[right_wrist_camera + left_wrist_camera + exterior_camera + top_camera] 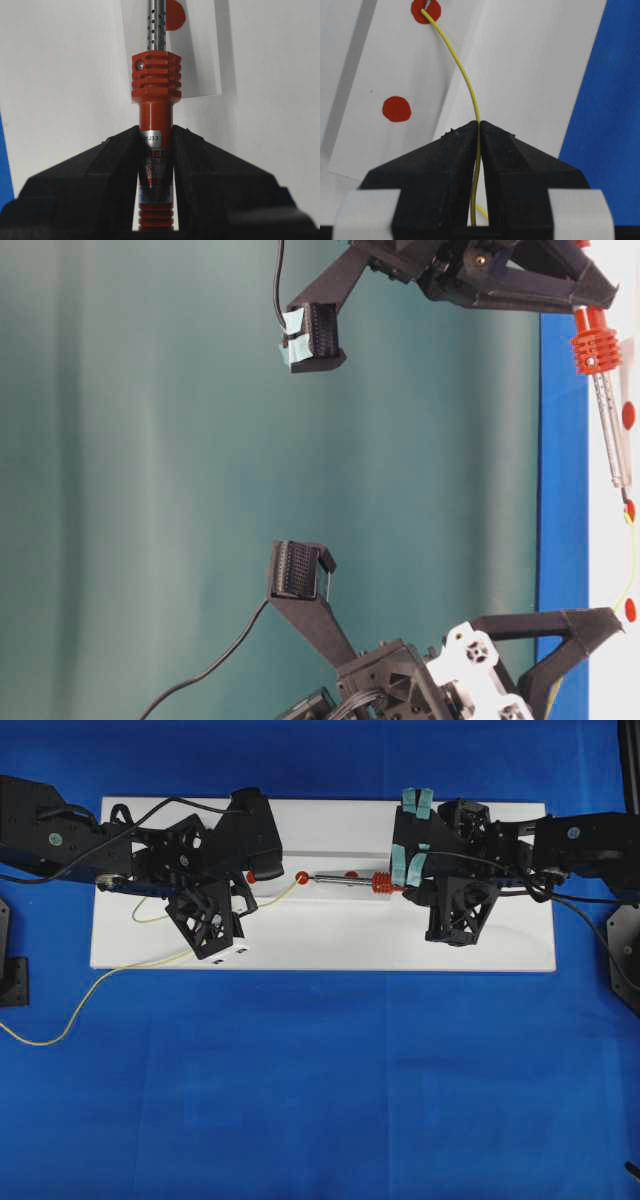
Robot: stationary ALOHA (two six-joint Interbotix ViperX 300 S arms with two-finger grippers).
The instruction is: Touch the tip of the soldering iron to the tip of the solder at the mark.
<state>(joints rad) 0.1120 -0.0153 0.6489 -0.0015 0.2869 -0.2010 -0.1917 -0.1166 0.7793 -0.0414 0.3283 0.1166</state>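
Observation:
My left gripper is shut on the thin yellow solder. The wire arcs forward from the jaws, and its free end rests on a red mark on the white board. The soldering iron slants down toward its tip over the board, and my right gripper is shut on its red handle just behind the ribbed red collar. From table level, the iron's tip and the solder come together at the mark.
Two more red marks sit on the board, one by my left gripper and one under the iron's shaft. The rest of the solder trails off the board's front edge onto the blue cloth. Black cables run along both arms.

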